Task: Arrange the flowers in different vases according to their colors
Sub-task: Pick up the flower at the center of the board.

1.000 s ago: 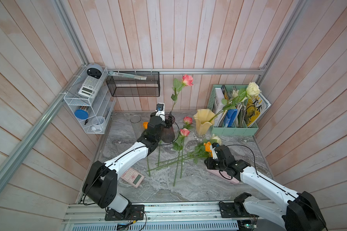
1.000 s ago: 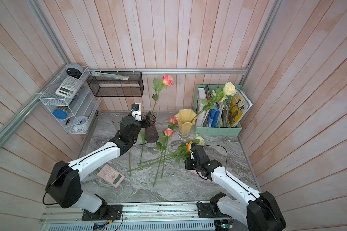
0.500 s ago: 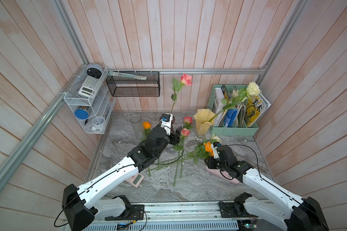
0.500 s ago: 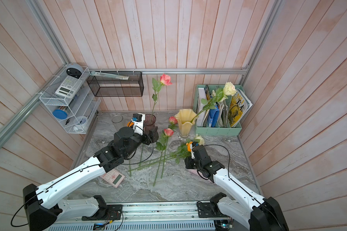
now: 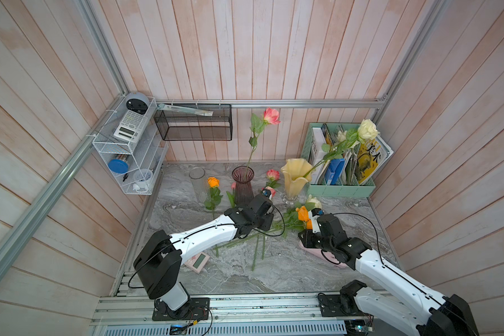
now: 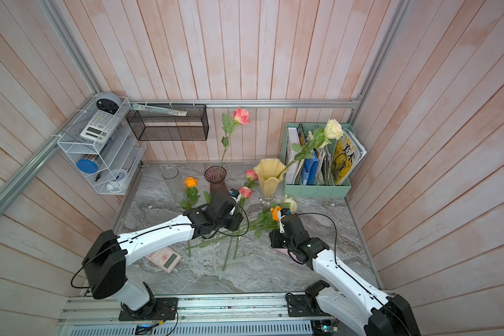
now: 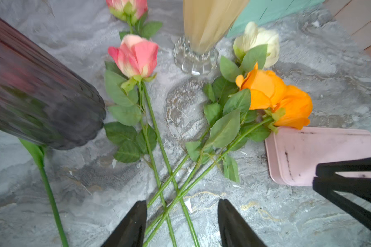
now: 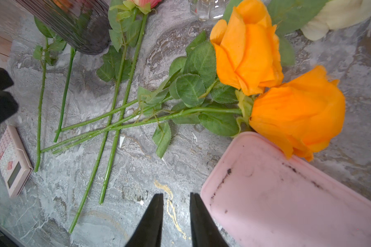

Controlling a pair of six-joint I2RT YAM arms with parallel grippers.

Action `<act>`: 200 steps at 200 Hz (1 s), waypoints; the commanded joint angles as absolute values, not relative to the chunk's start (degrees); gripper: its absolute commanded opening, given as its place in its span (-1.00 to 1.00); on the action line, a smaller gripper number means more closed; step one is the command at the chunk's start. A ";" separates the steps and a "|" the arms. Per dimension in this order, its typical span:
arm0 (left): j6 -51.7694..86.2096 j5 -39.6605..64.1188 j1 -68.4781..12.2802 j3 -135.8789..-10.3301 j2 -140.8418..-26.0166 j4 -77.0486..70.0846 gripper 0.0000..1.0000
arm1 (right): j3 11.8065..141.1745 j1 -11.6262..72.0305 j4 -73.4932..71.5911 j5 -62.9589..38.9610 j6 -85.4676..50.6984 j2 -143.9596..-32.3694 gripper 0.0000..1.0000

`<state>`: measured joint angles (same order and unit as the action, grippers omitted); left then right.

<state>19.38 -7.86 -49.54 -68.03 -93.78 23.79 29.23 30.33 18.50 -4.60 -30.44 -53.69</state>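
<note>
Left hand (image 7: 182,202) released, spread above crossed rose stems (image 7: 177,188) on bench (image 7: 266,213); right hand (image 8: 175,194) slightly parted, empty, beside pink tray (image 8: 287,203).

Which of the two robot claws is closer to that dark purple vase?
Left. The left gripper hangs over the crossed stems close beside the purple vase; the right gripper sits farther off, by the orange roses and pink tray.

marble tabletop (image 5: 288,272) | flowers (image 5: 302,213); vases (image 5: 243,186); calculator (image 5: 197,261); pink tray (image 8: 287,203); file holder (image 5: 341,190)
</note>
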 commanded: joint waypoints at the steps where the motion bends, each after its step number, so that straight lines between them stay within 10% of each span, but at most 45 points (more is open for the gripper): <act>1: 21.27 -6.78 -49.66 -69.95 -96.43 25.66 0.12 | 28.16 30.19 20.09 -4.02 -31.03 -52.77 -0.43; 200: 4.63 -4.36 -49.76 -59.24 -95.53 22.58 0.14 | 28.14 30.15 19.88 -3.60 -29.93 -53.33 -0.42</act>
<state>8.43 -2.17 -49.56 -60.18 -95.35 23.16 27.99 30.33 19.14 -4.56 -30.37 -53.15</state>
